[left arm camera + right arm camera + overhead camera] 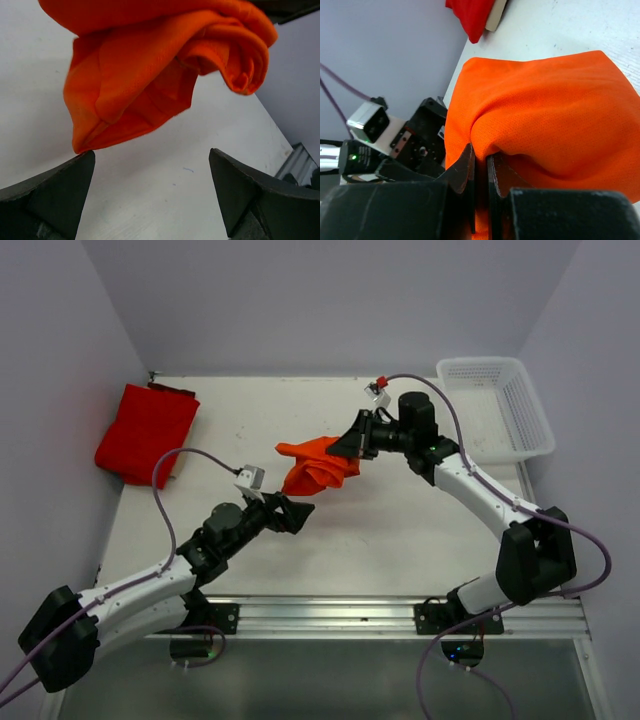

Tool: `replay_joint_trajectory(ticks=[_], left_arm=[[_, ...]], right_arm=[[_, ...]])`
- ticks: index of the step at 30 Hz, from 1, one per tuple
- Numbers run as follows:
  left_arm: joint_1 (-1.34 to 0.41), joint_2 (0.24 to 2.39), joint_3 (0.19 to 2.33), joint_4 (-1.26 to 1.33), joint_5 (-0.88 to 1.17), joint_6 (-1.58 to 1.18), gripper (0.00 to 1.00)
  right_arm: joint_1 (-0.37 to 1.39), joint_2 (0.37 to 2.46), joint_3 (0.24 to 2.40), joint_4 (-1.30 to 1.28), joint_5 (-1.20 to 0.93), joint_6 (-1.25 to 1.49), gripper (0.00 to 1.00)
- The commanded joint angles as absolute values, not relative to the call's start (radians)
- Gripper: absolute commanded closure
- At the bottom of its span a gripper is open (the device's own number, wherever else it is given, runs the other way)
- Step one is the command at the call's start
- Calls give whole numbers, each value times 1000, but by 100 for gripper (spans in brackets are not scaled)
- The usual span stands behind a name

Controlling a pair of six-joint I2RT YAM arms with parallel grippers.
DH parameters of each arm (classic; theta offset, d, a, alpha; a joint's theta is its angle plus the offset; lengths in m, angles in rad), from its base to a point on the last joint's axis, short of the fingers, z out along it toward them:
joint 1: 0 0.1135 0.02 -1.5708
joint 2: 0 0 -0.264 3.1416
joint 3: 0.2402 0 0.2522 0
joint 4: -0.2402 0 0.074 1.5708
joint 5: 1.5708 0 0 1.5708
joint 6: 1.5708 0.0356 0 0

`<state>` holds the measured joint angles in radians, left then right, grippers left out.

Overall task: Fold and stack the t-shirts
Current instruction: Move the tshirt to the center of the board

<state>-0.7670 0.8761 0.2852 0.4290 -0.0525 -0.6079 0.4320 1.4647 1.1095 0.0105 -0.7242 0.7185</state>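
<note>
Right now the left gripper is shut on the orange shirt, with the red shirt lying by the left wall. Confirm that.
Not quite: the right gripper is shut on the orange shirt, as the right wrist view shows; the left gripper stands open. The rest holds.

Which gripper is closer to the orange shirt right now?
Right. The right gripper is shut on a fold of the orange shirt, holding it up. The left gripper is open, close by the shirt's hanging lower edge.

We see white-shelled arms (480,492) with black joints and purple cables (158,472); the left gripper (152,170) and right gripper (481,152) are black.
</note>
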Motion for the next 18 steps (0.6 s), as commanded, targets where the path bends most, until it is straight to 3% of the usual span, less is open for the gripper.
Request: replay_joint_trajectory(ticks=[1,10,14,18], left_arm=[[-799,871,321,558,-349,-621,0],[-903,1089,348,601,-621,-912,0],[-954,1118,347,655,-715,-1003,0],[-965,1105,312,724,-777,-1022,0]], right_arm=[[433,1500,1196,14,-736,724,100],[433,1568,1229,270,-804,903,100],[434,1633,1249,495,-839,1089,100],[434,1654,1278,554,-836,1152,100]])
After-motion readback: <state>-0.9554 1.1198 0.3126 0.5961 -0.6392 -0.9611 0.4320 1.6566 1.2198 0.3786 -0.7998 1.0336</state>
